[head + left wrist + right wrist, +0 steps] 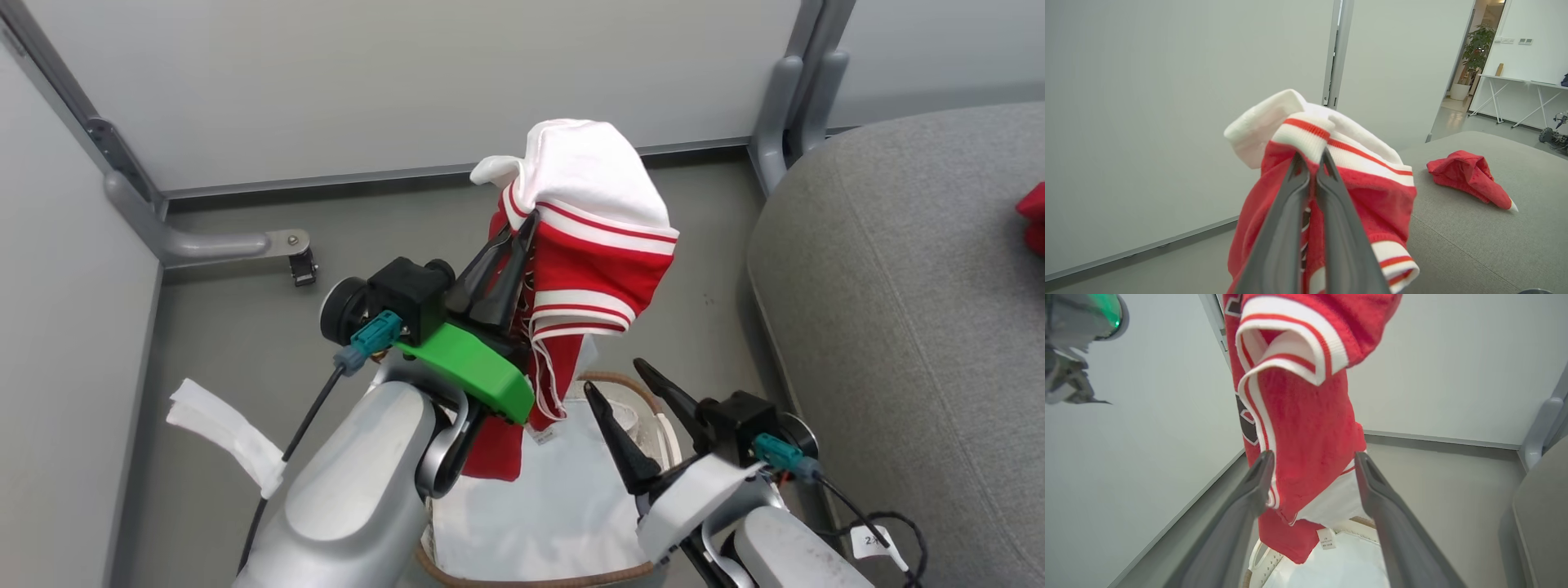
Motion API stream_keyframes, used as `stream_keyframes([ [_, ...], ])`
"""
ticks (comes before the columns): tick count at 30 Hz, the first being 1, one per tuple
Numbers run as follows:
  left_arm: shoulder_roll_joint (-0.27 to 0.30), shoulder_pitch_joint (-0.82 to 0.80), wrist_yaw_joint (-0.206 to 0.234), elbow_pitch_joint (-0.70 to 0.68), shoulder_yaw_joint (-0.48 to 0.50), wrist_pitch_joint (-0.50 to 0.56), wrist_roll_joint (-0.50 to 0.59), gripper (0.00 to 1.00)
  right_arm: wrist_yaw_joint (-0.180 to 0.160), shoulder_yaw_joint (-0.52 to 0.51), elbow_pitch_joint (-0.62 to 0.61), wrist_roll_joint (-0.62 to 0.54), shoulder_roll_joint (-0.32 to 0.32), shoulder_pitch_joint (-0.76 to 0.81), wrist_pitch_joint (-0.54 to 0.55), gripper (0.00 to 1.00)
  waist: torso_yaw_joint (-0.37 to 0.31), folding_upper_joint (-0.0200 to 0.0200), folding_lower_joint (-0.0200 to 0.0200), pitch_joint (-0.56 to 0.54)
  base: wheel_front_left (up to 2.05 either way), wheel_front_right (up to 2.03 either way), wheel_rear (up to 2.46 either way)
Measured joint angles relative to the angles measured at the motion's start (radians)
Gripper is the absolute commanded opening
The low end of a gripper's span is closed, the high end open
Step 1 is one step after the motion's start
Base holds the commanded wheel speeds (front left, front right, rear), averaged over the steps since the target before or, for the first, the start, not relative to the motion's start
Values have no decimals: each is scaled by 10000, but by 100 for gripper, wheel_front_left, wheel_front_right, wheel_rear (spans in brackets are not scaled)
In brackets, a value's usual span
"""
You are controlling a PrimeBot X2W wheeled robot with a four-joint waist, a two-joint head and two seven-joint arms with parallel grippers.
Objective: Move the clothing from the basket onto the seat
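My left gripper [526, 224] [1312, 157] is shut on a red and white garment [592, 245] [1367, 192] and holds it raised above the basket [645, 408]. The garment [1306, 416] hangs down with striped trim and dark lettering, its lower end just over the basket's [1261, 559] white liner [547, 506]. My right gripper [612, 376] [1312, 457] stands open low at the basket's right side, with the hanging cloth seen between its fingers but apart from them. The grey seat [914, 310] [1474, 237] lies to the right with another red garment [1470, 175] [1033, 216] on it.
Pale partition walls with grey metal posts [788, 98] and a floor bracket [229, 243] close off the corner behind the basket. A white strip [224, 437] hangs from my left arm's cable. Beyond the seat are a white table [1515, 94] and a plant [1476, 45].
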Motion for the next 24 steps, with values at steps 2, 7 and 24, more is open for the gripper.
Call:
stream_keyframes([
  [2, 4, -104, 27, -69, -194, 0, -40, 0, 0, 261, 209, 228, 2, -369, 0, 100, 123, 0, 0, 60, 0, 0, 0],
  [7, 2, -230, 180, -230, -777, 0, -372, 0, -2, 949, 604, 953, -12, -955, 0, 100, 502, 0, 0, 168, 0, 0, 0],
  [24, 4, -538, 476, -531, -1996, 0, -1018, 0, -2, 1103, 1018, 1074, -8, -1837, 0, 100, 1264, 0, 0, 342, 0, 0, 0],
])
